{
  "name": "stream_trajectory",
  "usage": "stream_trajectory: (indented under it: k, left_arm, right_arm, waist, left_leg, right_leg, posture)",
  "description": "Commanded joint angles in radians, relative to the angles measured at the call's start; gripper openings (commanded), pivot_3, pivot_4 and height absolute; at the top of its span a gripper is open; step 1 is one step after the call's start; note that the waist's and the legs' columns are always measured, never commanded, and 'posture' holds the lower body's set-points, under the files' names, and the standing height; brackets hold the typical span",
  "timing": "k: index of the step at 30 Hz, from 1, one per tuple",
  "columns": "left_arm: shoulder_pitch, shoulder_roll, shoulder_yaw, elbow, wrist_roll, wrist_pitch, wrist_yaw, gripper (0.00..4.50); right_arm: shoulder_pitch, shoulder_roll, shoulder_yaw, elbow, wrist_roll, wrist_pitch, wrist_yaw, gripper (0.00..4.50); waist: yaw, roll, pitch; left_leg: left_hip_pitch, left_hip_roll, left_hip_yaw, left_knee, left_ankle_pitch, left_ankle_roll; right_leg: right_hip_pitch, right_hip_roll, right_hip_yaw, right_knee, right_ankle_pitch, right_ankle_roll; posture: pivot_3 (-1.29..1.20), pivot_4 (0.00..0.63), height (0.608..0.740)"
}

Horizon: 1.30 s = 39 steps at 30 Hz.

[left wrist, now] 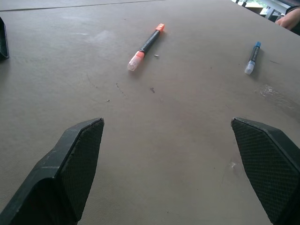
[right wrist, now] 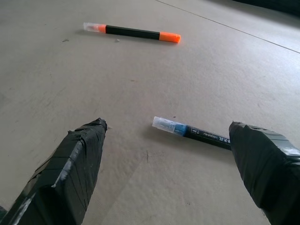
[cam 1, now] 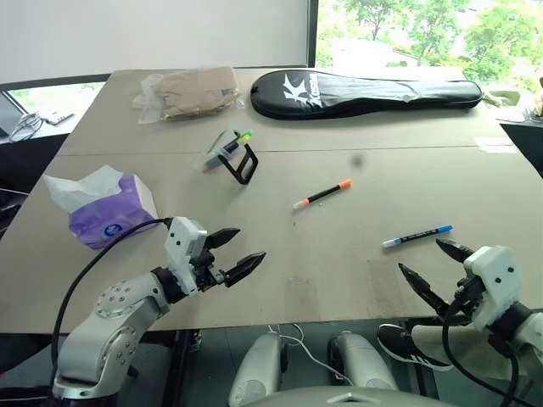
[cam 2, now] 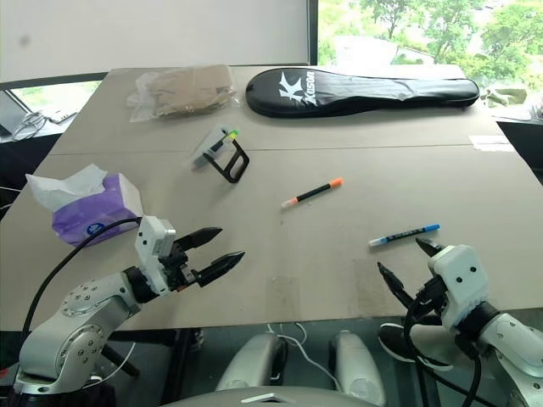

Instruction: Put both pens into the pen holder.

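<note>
Where the table (cam 1: 339,254) runs toward its far left part, we find the pen holder (cam 1: 222,153) lying on its side, a small clear cup with a black rectangular wire frame (cam 1: 241,164) jutting toward us. Inside it sits one green-tipped pen (cam 1: 240,137), its tip poking out of the mouth. Neither task pen is in it.

Behind the holder we note a crinkled clear bag (cam 1: 188,91) of tan stuff, closed, contents not readable. A purple tissue box (cam 1: 110,216) stands at the left edge, a white tissue pulled up from its slot. A long black racket case (cam 1: 365,91) lies zipped along the far side.

Orange-capped pen (cam 1: 322,194): black body, orange cap at one end, a whitish tip with an orange band at the other; flat on the bare tabletop near centre, well apart from the holder. Blue-capped pen (cam 1: 417,236): in the eye views black barrel, blue cap; in the right wrist view the barrel looks dark with small print and the near end is clear and bluish. It lies flat toward the right, just beyond the right gripper (cam 1: 433,270).

Left gripper (cam 1: 233,254) hovers low over the near-left tabletop, jaws spread wide, nothing between them. Right gripper likewise stands wide apart and empty, its fingers on either side of the blue-capped pen's near end in its wrist view, not touching it.
</note>
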Motion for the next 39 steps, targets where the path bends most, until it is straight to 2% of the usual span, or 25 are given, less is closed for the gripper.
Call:
stream_trajectory:
  k: [1, 4, 6, 10, 15, 19, 26, 29, 32, 38, 39]
  left_arm:
    - [0.029, 0.023, 0.013, -0.081, -0.011, -0.028, -0.036, 4.50]
    - [0.031, 0.068, -0.001, -0.125, -0.030, -0.036, -0.104, 4.50]
    - [0.011, 0.093, -0.021, -0.123, -0.013, -0.060, -0.148, 4.50]
    - [-0.064, 0.113, -0.054, -0.101, 0.001, -0.095, -0.202, 4.50]
    - [-0.089, 0.126, -0.087, -0.077, 0.058, -0.150, -0.235, 4.50]
    - [-0.032, 0.088, -0.127, -0.047, 0.142, -0.237, -0.220, 4.50]
    - [0.043, 0.063, -0.144, -0.038, 0.197, -0.318, -0.210, 4.50]
    - [0.062, 0.052, -0.138, -0.027, 0.198, -0.349, -0.213, 4.50]
    - [0.069, 0.045, -0.139, 0.006, 0.203, -0.382, -0.224, 4.50]
    - [0.054, 0.039, -0.155, 0.039, 0.213, -0.417, -0.232, 4.50]
    - [0.050, 0.037, -0.155, 0.045, 0.210, -0.418, -0.234, 4.50]
  right_arm:
    - [-0.102, -0.134, -0.019, 0.039, 0.007, 0.041, 0.070, 4.45]
    - [-0.323, -0.375, 0.017, 0.203, 0.017, 0.133, 0.210, 4.45]
    - [-0.436, -0.481, 0.088, 0.311, 0.004, 0.137, 0.290, 4.45]
    - [-0.719, -0.602, 0.319, 0.571, -0.116, 0.077, 0.456, 4.45]
    - [-0.954, -0.602, 0.518, 0.753, -0.204, 0.050, 0.639, 4.45]
    - [-1.116, -0.554, 0.658, 0.849, -0.279, 0.057, 0.768, 4.45]
    - [-1.258, -0.452, 0.802, 0.870, -0.424, 0.149, 0.779, 4.45]
    - [-1.281, -0.445, 0.859, 0.881, -0.522, 0.133, 0.772, 4.45]
    - [-1.294, -0.449, 0.863, 0.876, -0.527, 0.161, 0.817, 3.61]
    - [-1.266, -0.445, 0.877, 0.898, -0.588, 0.128, 0.810, 0.63]
    - [-1.255, -0.444, 0.875, 0.903, -0.594, 0.122, 0.802, 0.28]
  waist:
    - [0.000, 0.000, 0.000]
    - [-0.022, 0.000, 0.002]
    - [-0.015, 0.000, 0.002]
    - [0.001, 0.002, 0.002]
    - [-0.007, 0.002, 0.003]
    - [-0.010, 0.003, 0.004]
    - [-0.005, 0.004, 0.004]
    - [-0.001, 0.004, 0.005]
    - [-0.001, 0.004, 0.005]
    - [-0.004, 0.004, 0.005]
    - [-0.004, 0.004, 0.005]
  left_leg:
    - [0.000, 0.000, 0.000, 0.000, 0.000, 0.000]
    - [0.002, 0.000, 0.008, 0.001, -0.001, 0.002]
    - [0.004, -0.001, 0.007, 0.002, -0.001, 0.002]
    - [0.002, 0.000, 0.005, -0.001, -0.001, 0.002]
    - [-0.003, 0.000, 0.006, -0.002, -0.001, 0.002]
    - [-0.004, 0.000, 0.008, -0.002, -0.002, 0.004]
    - [-0.004, 0.000, 0.004, -0.001, -0.002, 0.004]
    - [-0.005, -0.001, 0.004, -0.001, -0.002, 0.004]
    - [-0.005, -0.002, 0.004, 0.000, -0.002, 0.004]
    - [-0.005, -0.001, 0.004, -0.001, -0.002, 0.004]
    - [-0.005, -0.001, 0.004, -0.001, -0.002, 0.004]
  right_leg:
    - [0.000, 0.000, 0.000, 0.000, 0.000, 0.000]
    - [0.000, -0.001, 0.002, 0.000, 0.000, 0.000]
    - [0.002, -0.001, 0.001, 0.000, 0.000, 0.000]
    - [0.001, 0.001, -0.003, -0.001, 0.002, -0.003]
    - [-0.004, -0.001, -0.003, -0.001, 0.003, -0.002]
    - [-0.005, -0.002, -0.002, -0.001, 0.004, -0.002]
    - [-0.005, -0.002, -0.002, 0.000, 0.004, -0.002]
    - [-0.005, -0.004, -0.002, -0.001, 0.004, -0.002]
    - [-0.005, -0.005, -0.002, -0.001, 0.004, -0.002]
    - [-0.005, -0.004, -0.002, 0.000, 0.004, -0.002]
    - [-0.005, -0.004, -0.002, 0.000, 0.004, -0.002]
  posture:
    - [0.00, 0.150, 0.740]
    - [0.00, 0.150, 0.740]
    - [0.00, 0.150, 0.740]
    - [0.00, 0.150, 0.740]
    - [0.00, 0.150, 0.740]
    - [0.00, 0.150, 0.740]
    - [0.00, 0.150, 0.740]
    - [0.00, 0.150, 0.740]
    - [0.00, 0.150, 0.740]
    - [0.00, 0.150, 0.740]
    - [0.00, 0.150, 0.740]
